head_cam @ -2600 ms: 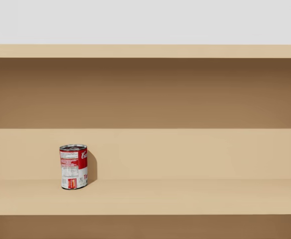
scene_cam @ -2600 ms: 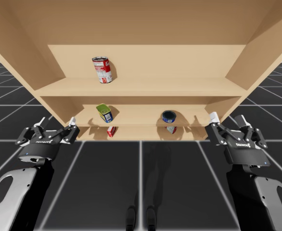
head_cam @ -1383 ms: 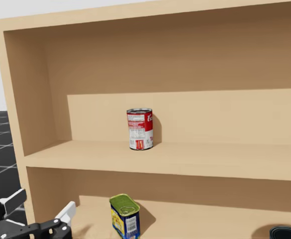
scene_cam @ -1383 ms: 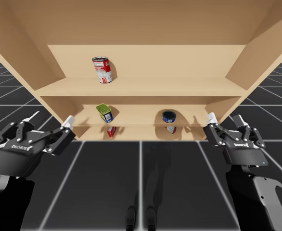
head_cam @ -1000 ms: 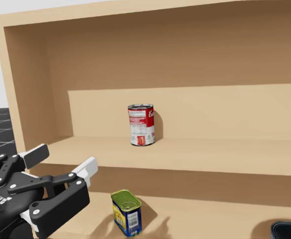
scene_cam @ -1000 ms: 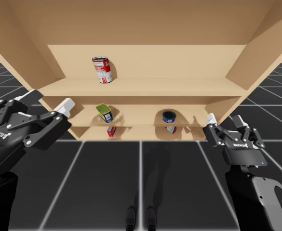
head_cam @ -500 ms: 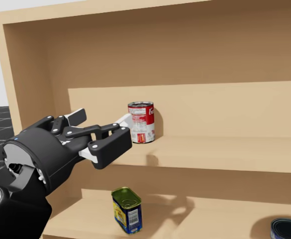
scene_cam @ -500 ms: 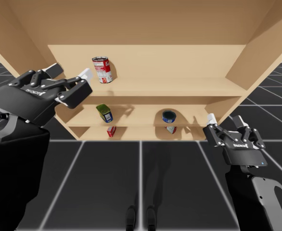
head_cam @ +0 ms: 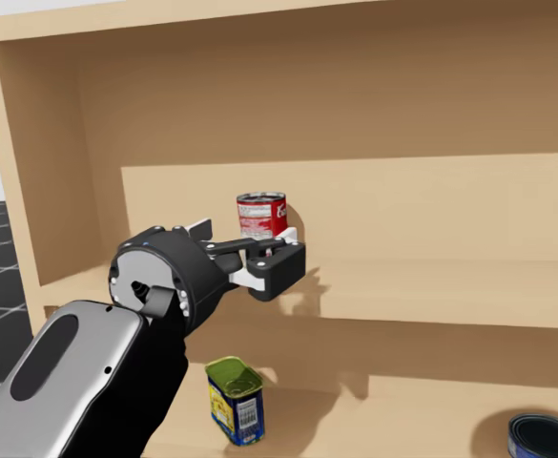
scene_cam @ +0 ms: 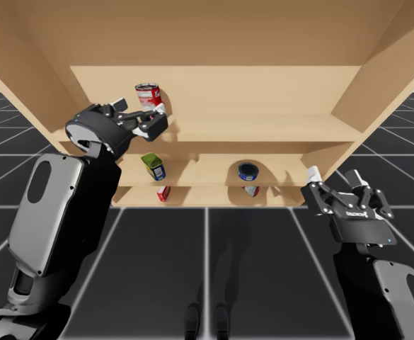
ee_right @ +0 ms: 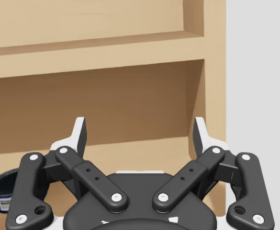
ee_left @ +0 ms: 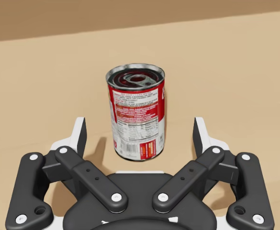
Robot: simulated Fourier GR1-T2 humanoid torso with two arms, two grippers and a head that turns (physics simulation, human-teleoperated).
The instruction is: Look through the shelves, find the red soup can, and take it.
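Now: L gripper [ee_left: 140,128] spread wide, red soup can [ee_left: 136,115] just ahead, untouched.
Risk: closing early or off-centre could tip can.
R gripper [scene_cam: 334,174]: open, lower right.

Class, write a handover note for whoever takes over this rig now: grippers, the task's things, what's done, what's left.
Left gripper: open, straddling the red can on the top shelf, not touching it.
Right gripper: open, holding nothing, low by the shelves' right end.
Red can: upright, left part of the top shelf.
Done: can found, left gripper lined up.
Left: shut on the can, lift it out.
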